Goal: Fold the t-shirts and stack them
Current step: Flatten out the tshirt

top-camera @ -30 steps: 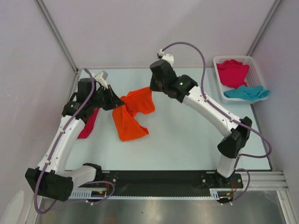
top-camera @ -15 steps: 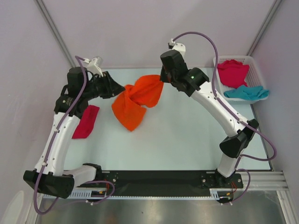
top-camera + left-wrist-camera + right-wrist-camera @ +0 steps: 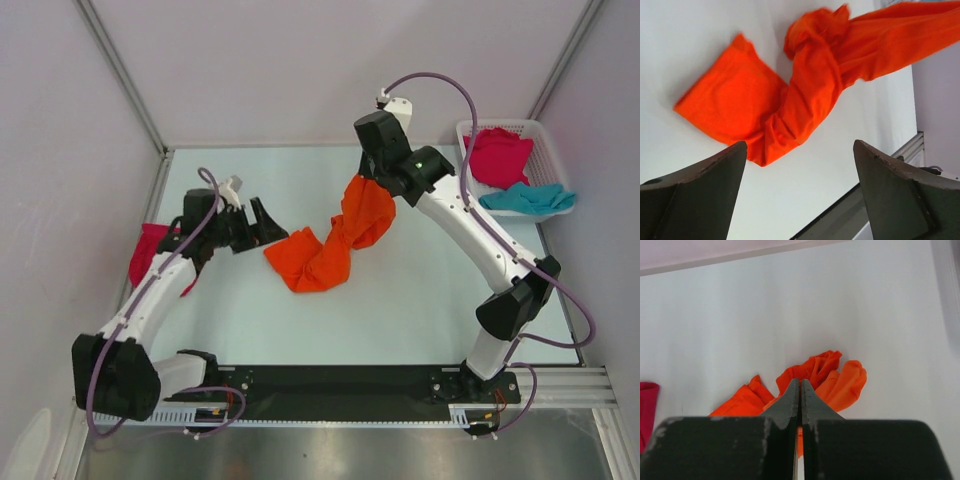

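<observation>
Four t-shirts show, and no stack of folded ones can be seen anywhere, so the task looks to be in its early part.

Nearest the arm bases, the orange t-shirt lies as a twisted heap in the middle of the worktop. Its lower part rests bunched on the surface and the rest rises as a rope of cloth toward the far right. It is not spread flat, so by this judgement its folding is not done.

Just to its left, the left end effector hangs close to the heap but apart from it. In the left wrist view its jaws stand wide apart with nothing between them.

Farther left, a magenta t-shirt lies at the worktop's edge. The left arm covers much of it, so whether it is folded cannot be told.

Farther back, the right end effector has its jaws pressed together on the upper end of the orange t-shirt and holds that end above the surface. In the right wrist view the cloth hangs below the closed fingers.

At the far right corner, the white basket holds a second magenta t-shirt and a teal t-shirt, both crumpled and untouched. These two remain to be taken out, folded and stacked.
</observation>
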Action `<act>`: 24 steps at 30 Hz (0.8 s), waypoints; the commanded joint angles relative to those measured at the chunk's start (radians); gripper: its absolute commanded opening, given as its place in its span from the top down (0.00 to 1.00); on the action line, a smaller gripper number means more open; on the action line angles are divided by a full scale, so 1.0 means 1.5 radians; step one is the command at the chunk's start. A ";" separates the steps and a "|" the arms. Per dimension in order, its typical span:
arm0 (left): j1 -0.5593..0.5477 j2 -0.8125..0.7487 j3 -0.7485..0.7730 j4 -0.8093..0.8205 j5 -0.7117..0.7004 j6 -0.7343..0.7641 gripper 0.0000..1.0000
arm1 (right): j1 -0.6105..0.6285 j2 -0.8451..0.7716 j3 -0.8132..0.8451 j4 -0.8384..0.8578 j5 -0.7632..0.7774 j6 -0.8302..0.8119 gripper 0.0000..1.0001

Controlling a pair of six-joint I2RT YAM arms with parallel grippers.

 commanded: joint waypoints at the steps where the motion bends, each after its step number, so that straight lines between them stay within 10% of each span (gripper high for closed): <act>1: -0.013 0.048 -0.135 0.181 0.053 -0.070 0.07 | 0.001 -0.035 0.018 0.012 0.032 -0.010 1.00; 24: -0.117 0.229 -0.224 0.245 -0.120 -0.208 0.14 | -0.006 -0.074 0.028 -0.014 0.053 -0.007 1.00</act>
